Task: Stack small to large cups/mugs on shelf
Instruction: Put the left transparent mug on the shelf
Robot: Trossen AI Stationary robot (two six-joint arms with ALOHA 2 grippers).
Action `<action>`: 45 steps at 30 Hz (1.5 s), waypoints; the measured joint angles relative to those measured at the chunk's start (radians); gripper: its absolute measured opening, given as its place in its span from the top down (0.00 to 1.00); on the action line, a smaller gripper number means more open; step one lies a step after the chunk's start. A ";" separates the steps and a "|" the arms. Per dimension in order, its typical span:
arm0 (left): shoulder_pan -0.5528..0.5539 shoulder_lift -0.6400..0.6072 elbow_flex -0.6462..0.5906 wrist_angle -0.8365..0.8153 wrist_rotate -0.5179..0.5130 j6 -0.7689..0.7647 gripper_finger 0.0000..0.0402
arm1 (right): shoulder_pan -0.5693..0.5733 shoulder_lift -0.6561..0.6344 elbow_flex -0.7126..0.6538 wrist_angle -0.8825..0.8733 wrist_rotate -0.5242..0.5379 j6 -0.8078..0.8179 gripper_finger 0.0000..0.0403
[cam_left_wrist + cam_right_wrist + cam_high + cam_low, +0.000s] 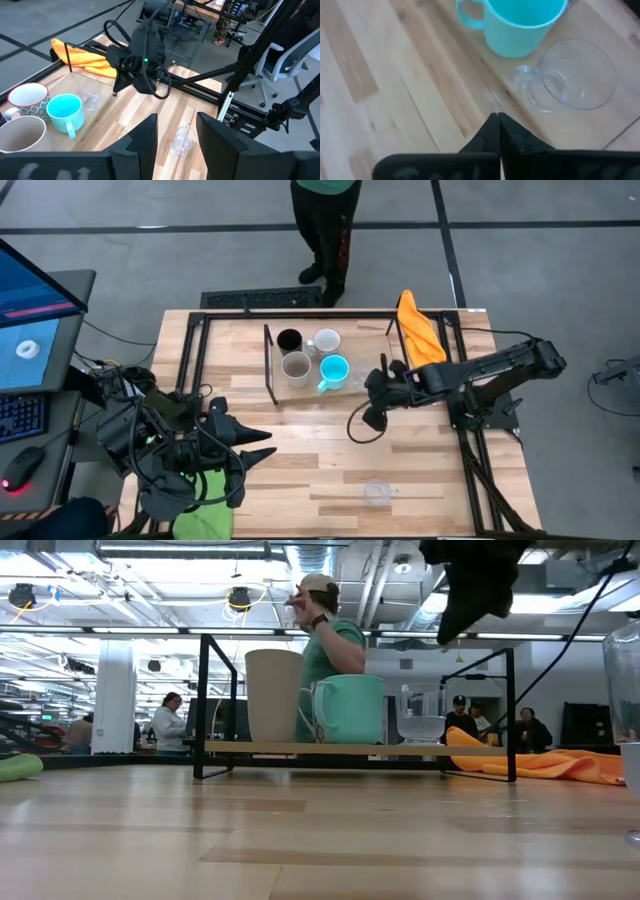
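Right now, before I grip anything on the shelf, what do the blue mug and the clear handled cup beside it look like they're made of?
The bright blue handled mug looks like matte plastic or glazed ceramic: opaque, even colour, soft sheen; I can't tell which. The clear handled glass cup looks like glass, possibly clear plastic: the light-wood shelf board shows straight through it, with bright rim highlights.

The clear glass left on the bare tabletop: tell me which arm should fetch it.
Probably the right. The left gripper, fingers open, already points at the clear glass near the table's front edge. The right gripper, shut and empty, hovers by the light-wood shelf, but nearer the glass.
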 joint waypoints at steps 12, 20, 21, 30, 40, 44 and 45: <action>0.000 0.000 0.000 0.000 0.053 -0.015 0.69 | -0.102 0.178 0.038 -0.039 -0.200 -0.281 0.99; 0.000 0.000 0.000 0.000 0.053 -0.018 0.69 | -0.155 0.247 0.038 -0.023 -0.148 -0.358 1.00; 0.000 0.000 0.000 0.000 0.054 -0.018 0.69 | -0.167 0.251 0.038 -0.020 -0.148 -0.373 1.00; 0.000 0.000 0.000 -0.002 0.054 -0.019 0.69 | -0.286 0.246 0.038 -0.012 -0.149 -0.460 1.00; 0.000 0.000 0.000 -0.010 0.054 -0.019 0.69 | -0.407 0.247 0.038 0.044 -0.164 -0.549 1.00; 0.000 0.000 0.000 -0.010 0.054 -0.019 0.69 | -0.456 0.247 0.038 0.065 -0.175 -0.574 1.00; 0.000 0.000 0.000 -0.010 0.054 -0.019 0.69 | -0.467 0.247 0.038 0.069 -0.175 -0.580 1.00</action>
